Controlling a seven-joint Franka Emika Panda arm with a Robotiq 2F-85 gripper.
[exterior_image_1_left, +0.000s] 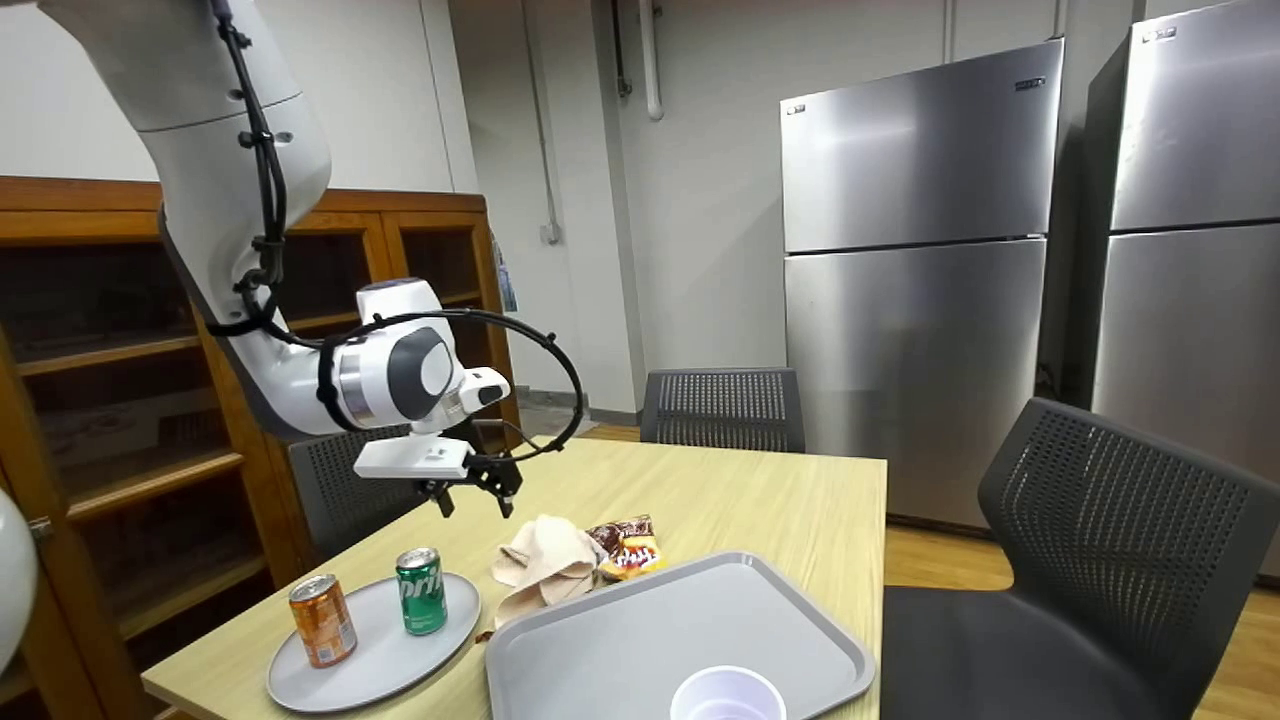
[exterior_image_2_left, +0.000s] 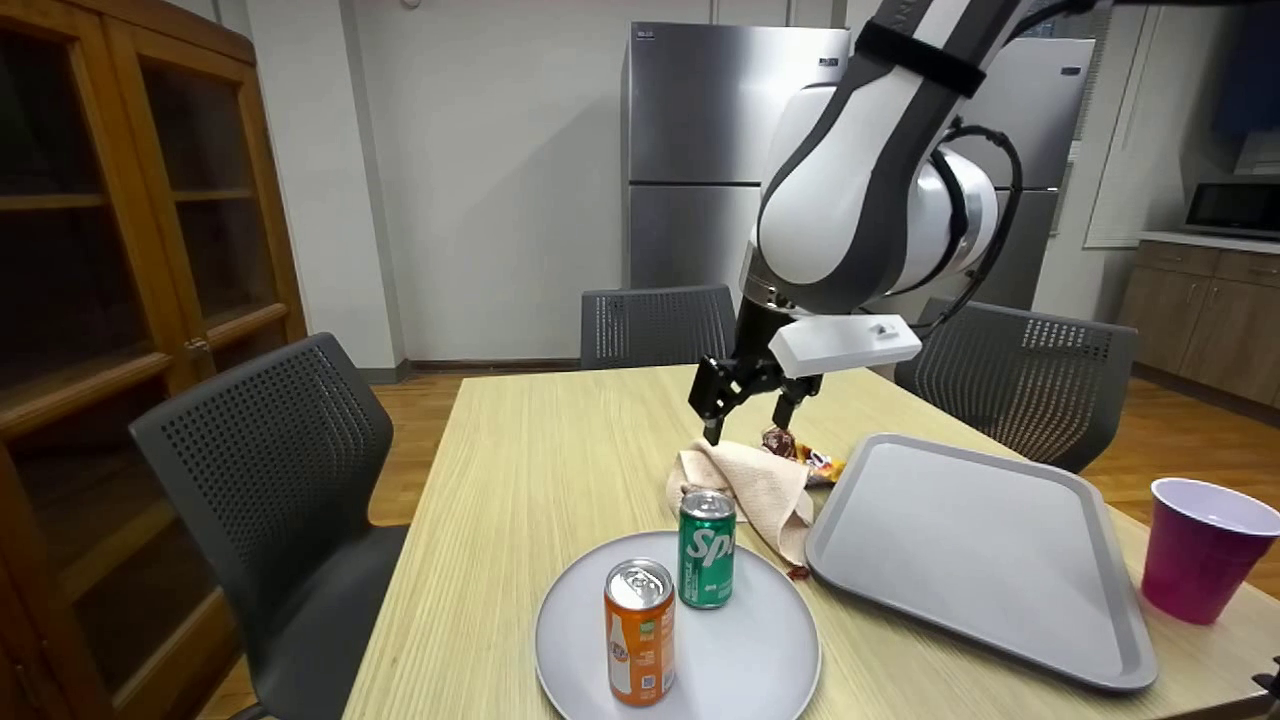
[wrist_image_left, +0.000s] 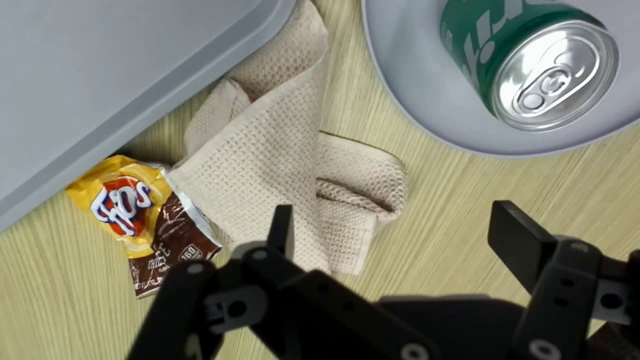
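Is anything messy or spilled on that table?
Yes: the beige cloth lies bunched up, not neatly folded, between the tray and plate. A tiny brown bit shows beside it; I can't tell what. I see nothing spilled.

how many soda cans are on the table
2: a green Sprite can and an orange can, both standing upright, apart, on the gray plate.

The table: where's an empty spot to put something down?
The tray is bare. So is the table between the far chair and the cloth and bag. It's crowded beside the tray, where cloth and bag lie, with the open hand hanging nearby. The plate just has gaps around its orange can and green can.
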